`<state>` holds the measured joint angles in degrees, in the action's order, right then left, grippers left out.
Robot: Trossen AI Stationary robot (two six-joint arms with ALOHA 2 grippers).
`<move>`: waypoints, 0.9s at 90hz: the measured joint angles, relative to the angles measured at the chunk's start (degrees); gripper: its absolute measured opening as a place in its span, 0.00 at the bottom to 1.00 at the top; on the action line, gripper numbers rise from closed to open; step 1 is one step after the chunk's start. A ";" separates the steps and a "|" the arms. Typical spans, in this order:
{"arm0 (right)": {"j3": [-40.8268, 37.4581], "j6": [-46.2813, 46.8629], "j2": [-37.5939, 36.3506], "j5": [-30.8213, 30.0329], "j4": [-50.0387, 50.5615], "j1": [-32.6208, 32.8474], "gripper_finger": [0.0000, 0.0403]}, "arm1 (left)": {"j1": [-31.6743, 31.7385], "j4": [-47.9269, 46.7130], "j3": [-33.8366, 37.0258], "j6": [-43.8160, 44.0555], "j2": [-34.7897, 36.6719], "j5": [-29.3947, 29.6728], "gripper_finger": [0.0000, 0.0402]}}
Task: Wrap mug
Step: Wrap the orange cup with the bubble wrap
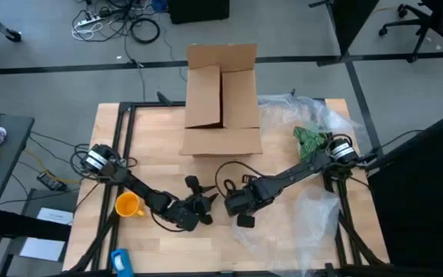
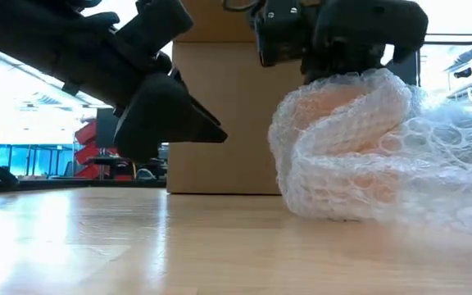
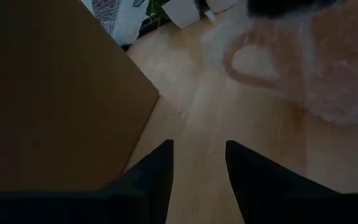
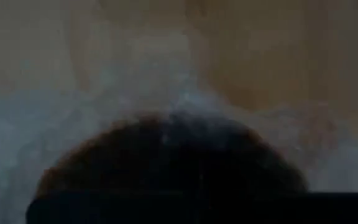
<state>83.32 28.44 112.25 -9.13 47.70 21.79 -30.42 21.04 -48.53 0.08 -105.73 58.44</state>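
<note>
From above, a second mug [image 1: 128, 205] sits bare beside the left arm, well behind the left gripper [image 1: 198, 201], whose fingers [image 3: 157, 171] gape empty. Low down, the right gripper [image 2: 334, 37] presses the bubble wrap [image 2: 347, 152] around the mug to be wrapped, probably bunching it; its grip is hidden.

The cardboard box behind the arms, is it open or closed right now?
Open. In the high view the cardboard box has its top flaps folded outward, so its brown inside walls show. What it holds, if anything, cannot be told.
</note>
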 joint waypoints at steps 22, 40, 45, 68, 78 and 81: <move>7.02 -1.40 -2.39 0.63 7.91 1.13 0.00 | -0.13 0.36 -0.09 -7.28 0.04 6.27 0.33; 9.12 -1.48 -3.84 1.59 12.34 2.20 0.00 | -0.13 0.38 -0.11 -7.17 0.04 7.96 0.33; 8.30 -1.44 -3.25 3.66 11.26 2.18 0.00 | -0.13 0.44 -0.11 -6.51 0.06 7.95 0.33; 3.85 -4.52 3.24 7.45 4.97 0.73 0.00 | -0.13 0.48 -0.11 -3.98 0.09 7.10 0.33; 3.96 -6.31 4.10 8.64 3.98 -0.32 0.00 | -0.14 0.78 -0.11 -3.92 0.09 6.42 0.33; 3.93 -6.46 3.88 8.78 4.02 -0.54 0.00 | -0.19 0.86 -0.11 -3.72 0.10 6.26 0.33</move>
<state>87.25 21.99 116.12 -0.35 51.72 21.25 -30.61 21.90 -48.64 -3.65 -105.63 64.70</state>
